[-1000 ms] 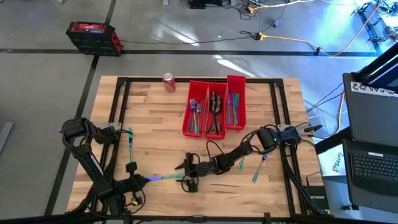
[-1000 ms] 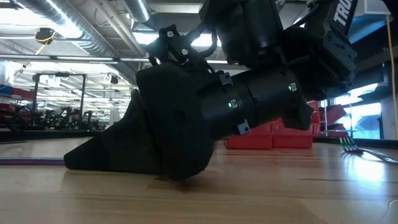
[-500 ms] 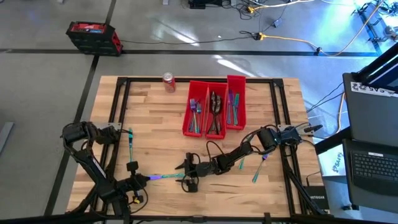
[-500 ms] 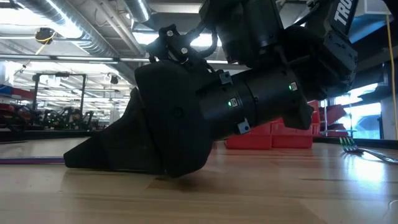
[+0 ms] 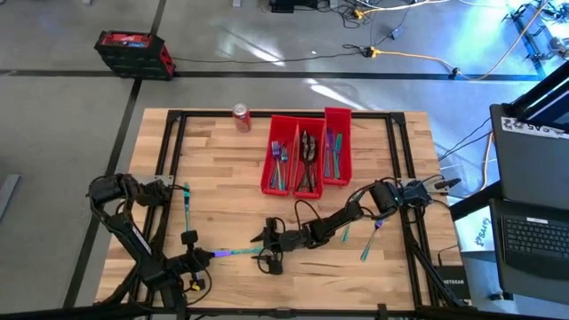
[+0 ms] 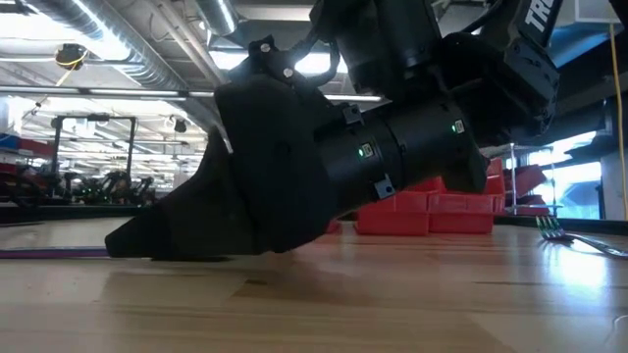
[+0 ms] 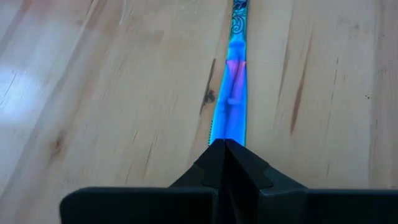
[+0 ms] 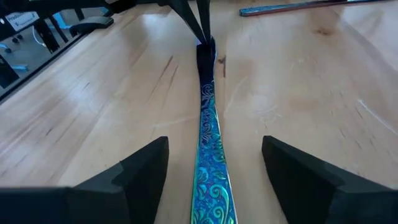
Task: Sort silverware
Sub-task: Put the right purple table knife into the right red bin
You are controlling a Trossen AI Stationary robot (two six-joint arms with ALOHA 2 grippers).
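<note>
High view puts the two arms nose to nose near the table's front edge, with one iridescent knife (image 5: 236,252) bridging them. The left gripper (image 5: 203,256) is clenched on one end of that knife; in the left wrist view the blade (image 7: 231,93) runs straight out from between the pinched fingertips. The right gripper (image 5: 264,252) sits at the opposite end with its fingers spread to either side of the patterned handle (image 8: 211,168), not touching it.

This looks like a handover in progress, and the right fingers appear to be starting to close. To do it well, the right gripper should stay centred over the handle so both pads meet the flat faces together, and close fully before the left one lets go. The low view shows the right gripper (image 6: 211,221) down almost on the wood, so a slight lift by both arms together would keep the knife from scraping. A thin, slick handle may twist if gripped off-centre.

Sorted pieces already lie in the three red bins (image 5: 307,160) at the back of the table. Three more loose pieces wait: one (image 5: 187,206) by the left arm's base, two (image 5: 367,246) by the right arm. A soda can (image 5: 241,116) stands left of the bins.
</note>
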